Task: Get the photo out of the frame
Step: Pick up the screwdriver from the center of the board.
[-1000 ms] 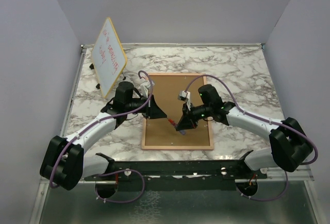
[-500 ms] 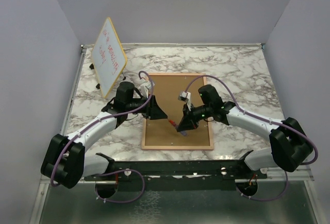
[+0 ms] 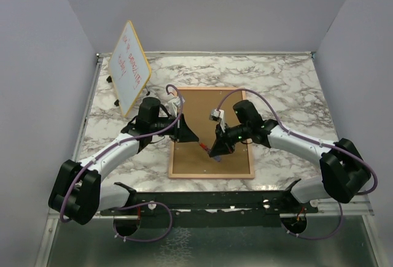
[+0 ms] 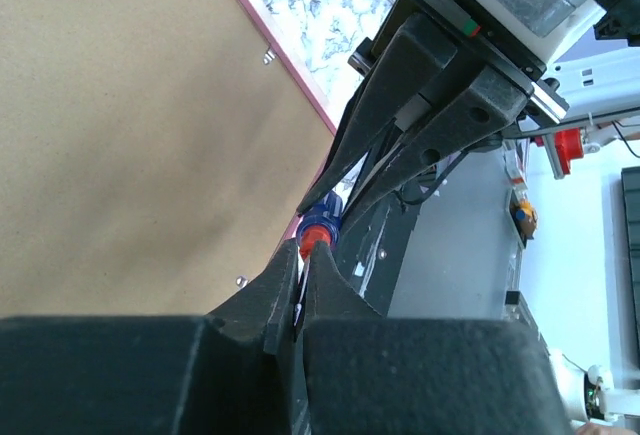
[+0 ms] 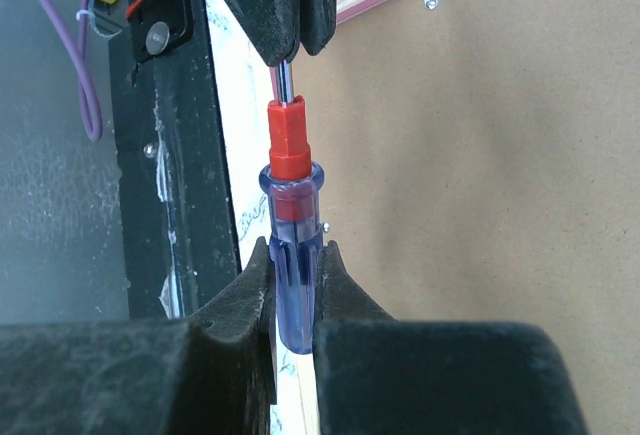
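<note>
Firmly clamped in right tool [image 5: 294, 260]: translucent blue-handled screwdriver [image 5: 291, 205] with red collar. Pinched shut in left tool [image 4: 303, 251], opposite: its metal shaft. Directly beneath both tools, flat on white marbled counter [image 3: 282, 83]: pink-bordered rectangular frame [image 3: 206, 102], brown fibreboard back up, photo hidden.

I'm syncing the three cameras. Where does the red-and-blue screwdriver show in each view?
Top external: the screwdriver is mid-picture, between the left gripper and the right gripper, over the frame.
Left wrist: lower centre, at the fingertips.
Right wrist: centre-left, handle pinched.
Shared landmark: the frame's brown back.
</note>
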You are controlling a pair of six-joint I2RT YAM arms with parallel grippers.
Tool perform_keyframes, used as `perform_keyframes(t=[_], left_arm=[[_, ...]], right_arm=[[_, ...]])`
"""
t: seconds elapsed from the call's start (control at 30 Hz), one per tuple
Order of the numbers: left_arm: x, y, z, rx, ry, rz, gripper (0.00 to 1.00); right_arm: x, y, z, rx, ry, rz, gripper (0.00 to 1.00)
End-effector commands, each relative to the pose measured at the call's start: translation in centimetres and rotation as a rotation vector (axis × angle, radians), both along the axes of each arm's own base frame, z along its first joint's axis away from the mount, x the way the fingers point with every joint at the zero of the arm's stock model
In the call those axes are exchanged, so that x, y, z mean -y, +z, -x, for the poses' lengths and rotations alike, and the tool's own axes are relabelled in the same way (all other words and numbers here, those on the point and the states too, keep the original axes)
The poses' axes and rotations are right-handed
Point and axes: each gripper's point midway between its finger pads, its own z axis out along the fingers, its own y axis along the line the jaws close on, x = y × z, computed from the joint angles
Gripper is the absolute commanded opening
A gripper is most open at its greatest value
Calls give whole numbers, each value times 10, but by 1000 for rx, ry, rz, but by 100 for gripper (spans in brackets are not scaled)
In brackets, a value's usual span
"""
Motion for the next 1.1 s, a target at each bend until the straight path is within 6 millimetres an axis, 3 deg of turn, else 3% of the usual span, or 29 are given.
perform_keyframes(t=[0.0,0.17,0.23,0.27,0.43,0.6,0.67,0.7,0.77,0.83,0.9,1.0,1.07], left_arm=[[1,5,-5,47,-2,-1,0],[0,7,-4,59,-5,1,0],[-1,8,-5,70,5,-1,0],[-1,9,-6,77,10,-1,0],[-3,19,-5,114,22,13,0],[-4,30,-9,151,75,46,0],[-5,35,-12,163,110,67,0],[-5,38,-14,167,134,84,0],[-5,44,-13,178,152,121,0],[-7,51,-14,200,169,133,0],[-9,61,-16,222,201,152,0],[-10,77,-15,236,229,211,0],[-12,84,-17,252,259,232,0]], right_arm=[[-3,3,-2,3,7,14,1],[-1,2,-11,18,-61,36,10],[-2,9,-11,22,-76,13,38],[-2,13,-10,26,-80,-1,47],[4,32,-13,75,-155,-32,52],[18,56,-33,129,-369,-39,60],[24,71,-40,143,-450,-53,73],[29,79,-44,156,-492,-57,74],[42,93,-53,182,-602,-48,75],[61,103,-66,184,-773,-49,84],[94,105,-84,149,-1008,-30,98],[142,97,-98,-3,-1226,-14,100],[158,97,-101,-98,-1269,-93,100]])
